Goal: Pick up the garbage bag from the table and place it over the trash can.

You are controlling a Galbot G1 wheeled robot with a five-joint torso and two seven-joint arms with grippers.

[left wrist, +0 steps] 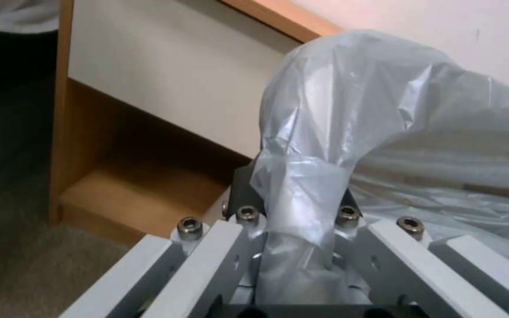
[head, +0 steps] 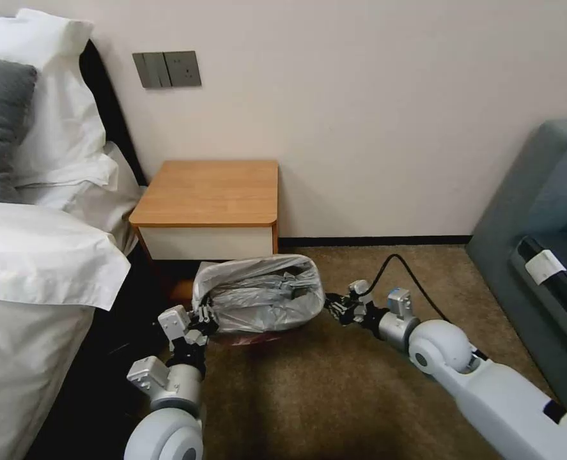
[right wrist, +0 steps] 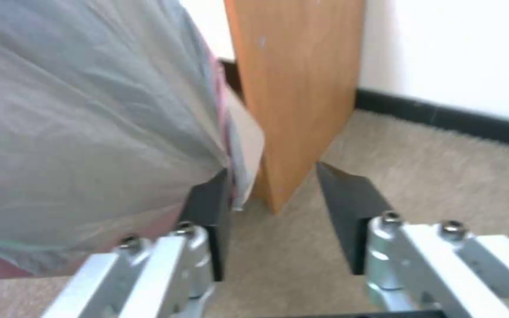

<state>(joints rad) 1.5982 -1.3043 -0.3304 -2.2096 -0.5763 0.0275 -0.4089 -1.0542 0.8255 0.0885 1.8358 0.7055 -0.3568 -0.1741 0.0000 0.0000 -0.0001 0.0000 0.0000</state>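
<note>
Beside the table [head: 209,191], our left gripper [head: 204,317] pinches the garbage bag [head: 257,292] draped over the trash can [right wrist: 248,141], our right gripper [right wrist: 275,207] spread.

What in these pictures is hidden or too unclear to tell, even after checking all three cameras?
- Trash can: in the head view the garbage bag drapes over it, so its body and rim are covered.
- Table low shelf: in the head view the bag blocks it; the left wrist view shows part.
- Left gripper pads: plastic bunched between them covers them.
- Right gripper: jaws apart beside the bag; whether one pad touches it is unclear.
</note>
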